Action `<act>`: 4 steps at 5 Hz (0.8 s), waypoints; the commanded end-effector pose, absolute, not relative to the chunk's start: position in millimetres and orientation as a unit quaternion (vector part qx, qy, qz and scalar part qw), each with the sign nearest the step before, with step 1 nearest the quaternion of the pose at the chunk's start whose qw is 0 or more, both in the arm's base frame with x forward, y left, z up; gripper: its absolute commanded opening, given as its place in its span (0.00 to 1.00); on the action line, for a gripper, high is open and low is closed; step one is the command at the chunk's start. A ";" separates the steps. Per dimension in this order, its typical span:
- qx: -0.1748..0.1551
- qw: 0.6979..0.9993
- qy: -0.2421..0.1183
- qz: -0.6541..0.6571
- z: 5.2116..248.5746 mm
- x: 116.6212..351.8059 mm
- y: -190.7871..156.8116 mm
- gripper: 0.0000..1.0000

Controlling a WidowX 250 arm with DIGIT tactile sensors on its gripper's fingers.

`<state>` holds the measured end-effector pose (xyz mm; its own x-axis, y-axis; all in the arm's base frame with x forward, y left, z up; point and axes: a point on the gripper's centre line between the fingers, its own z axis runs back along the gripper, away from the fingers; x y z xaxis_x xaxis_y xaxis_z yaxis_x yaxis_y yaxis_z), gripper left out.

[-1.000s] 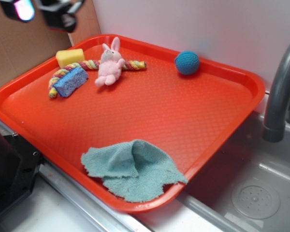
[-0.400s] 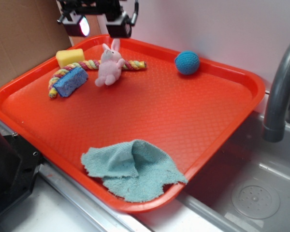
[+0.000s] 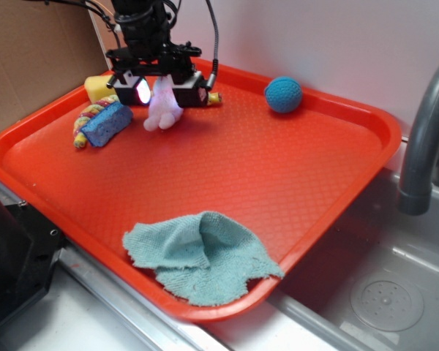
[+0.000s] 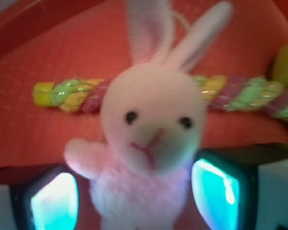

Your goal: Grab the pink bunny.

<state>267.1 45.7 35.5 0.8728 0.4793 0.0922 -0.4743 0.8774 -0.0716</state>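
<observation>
The pink bunny (image 3: pixel 161 115) lies at the back left of the red tray (image 3: pixel 278 183), on top of the braided rope. My gripper (image 3: pixel 163 93) has come down over it and stands open, one lit finger on each side of the toy. In the wrist view the bunny (image 4: pixel 151 124) faces the camera with its ears up. Its body sits between the two glowing pads (image 4: pixel 55 203). A gap shows on the left side, while the right pad is close to the fur. The gripper (image 4: pixel 139 203) is not squeezing the toy.
A pink-yellow-green braided rope (image 4: pixel 77 93) runs behind the bunny. A blue sponge (image 3: pixel 106 123) and a yellow sponge (image 3: pixel 96 88) lie just to its left. A blue ball (image 3: pixel 283 95) sits at the tray's back, a teal cloth (image 3: pixel 201 256) at its front edge. A grey faucet (image 3: pixel 424 139) and sink (image 3: pixel 380 292) are on the right.
The gripper has moved right and down from above the tray's back left corner, and now straddles the bunny. The bunny and the other things have not moved.
</observation>
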 end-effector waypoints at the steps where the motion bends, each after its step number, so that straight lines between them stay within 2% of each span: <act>1: -0.007 0.966 -0.049 0.255 34.2 263.4 54.0 0.00; 2: 0.003 0.971 -0.047 0.235 55.6 260.7 54.2 0.00; 3: 0.005 0.978 -0.067 0.199 105.7 252.0 49.8 0.00; 4: -0.005 0.981 -0.073 0.181 155.7 223.2 50.3 0.00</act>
<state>218.4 39.5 141.3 0.9321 0.3531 0.0810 -0.3522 0.9356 -0.0260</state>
